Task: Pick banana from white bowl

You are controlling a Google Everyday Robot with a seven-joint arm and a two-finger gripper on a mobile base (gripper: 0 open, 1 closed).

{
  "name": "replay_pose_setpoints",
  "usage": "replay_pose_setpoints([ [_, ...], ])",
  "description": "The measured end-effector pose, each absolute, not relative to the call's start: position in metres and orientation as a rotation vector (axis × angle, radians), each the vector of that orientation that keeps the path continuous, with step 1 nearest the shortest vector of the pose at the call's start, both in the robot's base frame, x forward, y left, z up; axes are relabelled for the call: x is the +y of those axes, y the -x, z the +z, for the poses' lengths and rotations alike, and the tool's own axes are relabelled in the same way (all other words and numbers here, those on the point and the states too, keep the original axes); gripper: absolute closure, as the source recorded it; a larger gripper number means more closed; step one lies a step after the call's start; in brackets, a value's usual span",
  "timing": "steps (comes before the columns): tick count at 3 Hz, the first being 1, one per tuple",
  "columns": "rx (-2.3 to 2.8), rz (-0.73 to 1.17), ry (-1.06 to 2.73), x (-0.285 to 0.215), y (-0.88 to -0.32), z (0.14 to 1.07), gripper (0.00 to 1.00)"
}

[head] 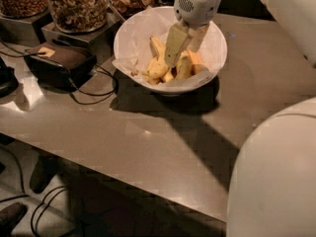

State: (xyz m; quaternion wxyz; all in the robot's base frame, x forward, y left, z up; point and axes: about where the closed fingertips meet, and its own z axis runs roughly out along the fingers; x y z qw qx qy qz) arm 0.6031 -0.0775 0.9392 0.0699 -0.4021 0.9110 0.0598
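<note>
The white bowl, lined with crumpled white paper, stands on the grey counter at the back. Several bananas lie in it. The yellow banana lies left of centre, its upper end toward the back. An orange-tinted banana lies at the right. My gripper reaches down into the bowl from above, over the middle of the bananas. Its fingers are spread apart and open, the left one just right of the yellow banana. The banana's stem end is visible.
Glass jars of nuts stand on dark stands behind and left of the bowl. A dark box with cables lies left of the bowl. The counter's front edge runs diagonally. The robot's white body fills the lower right.
</note>
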Motion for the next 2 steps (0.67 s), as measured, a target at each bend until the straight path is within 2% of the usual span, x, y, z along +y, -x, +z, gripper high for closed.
replay_pose_setpoints([
  [2, 2.765, 0.152, 1.167, -0.0834, -0.6105, 0.9396, 0.4],
])
